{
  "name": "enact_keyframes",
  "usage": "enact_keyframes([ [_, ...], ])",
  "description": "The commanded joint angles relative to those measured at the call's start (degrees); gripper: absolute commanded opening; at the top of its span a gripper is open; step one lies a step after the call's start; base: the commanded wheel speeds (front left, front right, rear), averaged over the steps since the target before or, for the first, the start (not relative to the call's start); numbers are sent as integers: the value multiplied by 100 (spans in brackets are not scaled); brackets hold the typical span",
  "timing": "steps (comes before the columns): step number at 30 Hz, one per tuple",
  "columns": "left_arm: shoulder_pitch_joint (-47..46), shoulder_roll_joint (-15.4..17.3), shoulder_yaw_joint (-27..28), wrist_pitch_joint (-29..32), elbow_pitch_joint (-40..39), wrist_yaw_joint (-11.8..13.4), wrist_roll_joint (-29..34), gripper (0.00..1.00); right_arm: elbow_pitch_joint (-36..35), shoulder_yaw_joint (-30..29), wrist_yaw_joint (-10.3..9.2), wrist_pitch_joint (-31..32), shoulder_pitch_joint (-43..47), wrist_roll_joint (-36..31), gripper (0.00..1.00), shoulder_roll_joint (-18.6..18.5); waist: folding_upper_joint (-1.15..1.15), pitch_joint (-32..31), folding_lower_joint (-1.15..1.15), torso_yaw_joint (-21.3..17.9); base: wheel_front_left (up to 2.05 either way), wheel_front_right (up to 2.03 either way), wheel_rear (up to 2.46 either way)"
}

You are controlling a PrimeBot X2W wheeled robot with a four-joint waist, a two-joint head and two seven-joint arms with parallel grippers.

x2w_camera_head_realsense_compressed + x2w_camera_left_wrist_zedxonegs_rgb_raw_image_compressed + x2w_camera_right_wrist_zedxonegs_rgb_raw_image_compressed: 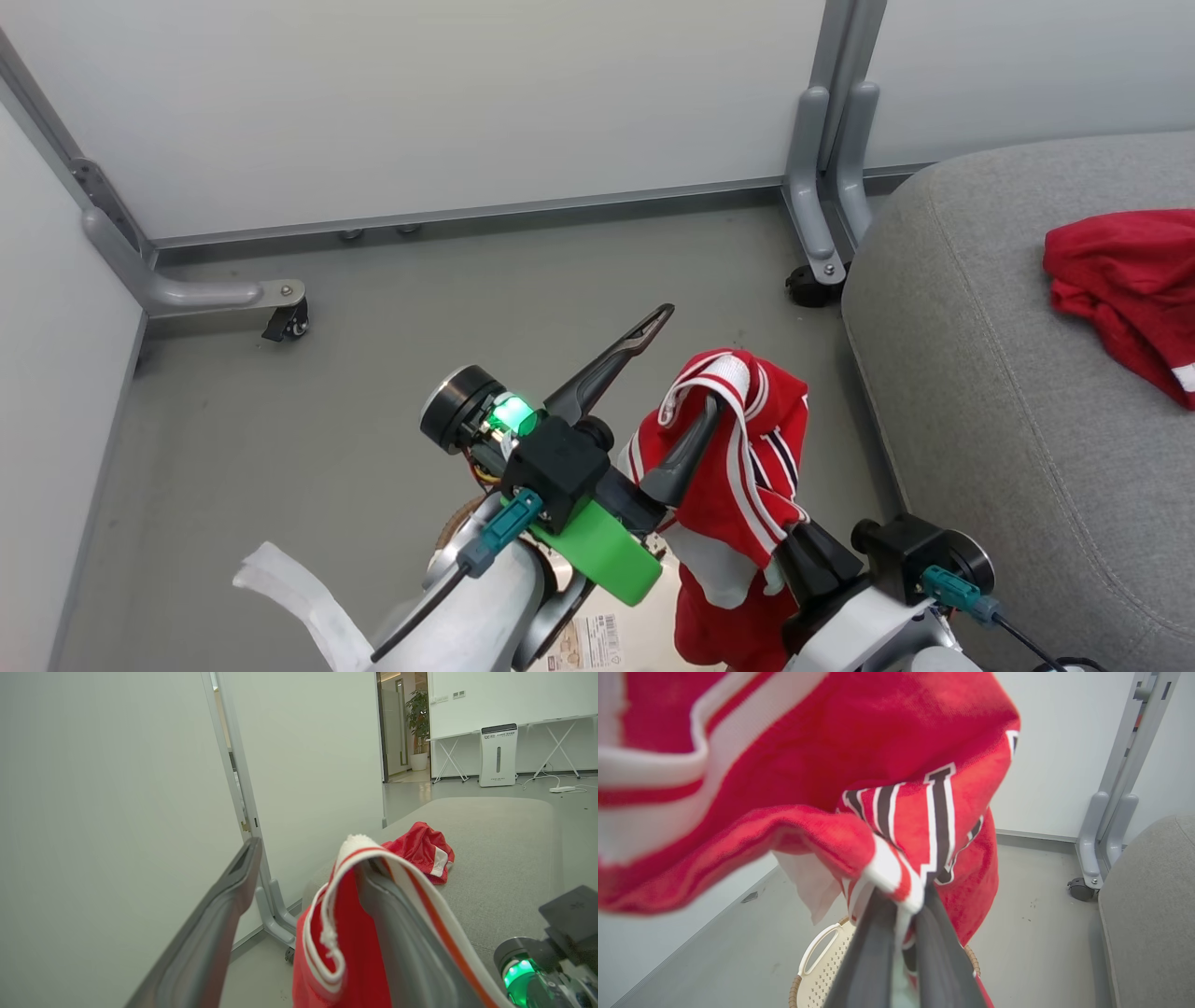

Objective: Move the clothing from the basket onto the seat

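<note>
Clothing comes as 2 red pieces. Nearest, at the bottom of the head view, the basket (817, 970) sits on the grey floor (327, 420) under both arms. Its perforated cream wall, a white handle and its brown rim show in the right wrist view, and a paper label (588, 644) lies on its bottom. Just above it the right gripper (903, 900) is pressed together on a red-and-white striped edge of the jersey (747, 467), pinching the cloth between both fingers. The jersey hangs in the air over the basket, its dark white-edged lettering facing the right wrist camera; whether its lowest fold touches the basket I cannot tell. Higher up, its striped trim is draped over 1 finger (686, 457) of the left gripper (689, 359), whose jaws are spread wide; the other finger stands bare, apart from the cloth. Farther off to the right is the seat (980, 373), and on top of it lies the second red garment (1130, 280), crumpled, well apart from the jersey. Behind stand white partition panels (420, 93) on grey caster feet (285, 322).
</note>
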Motion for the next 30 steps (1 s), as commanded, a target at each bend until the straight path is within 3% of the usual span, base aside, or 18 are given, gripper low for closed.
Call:
enact_keyframes([
  [1,37,40,-3,-7,9,-2,-14,100,-30,-25,-9,0,38,8,0,-20,0,9,0,-7,0,0,0],
  [15,154,211,-66,166,137,47,-91,100,-246,-259,-9,0,82,-75,0,47,0,67,0,-103,0,0,0],
  [30,636,589,-263,-20,303,-57,-253,100,-776,-849,-9,0,213,163,0,184,0,330,0,-635,0,0,0],
])
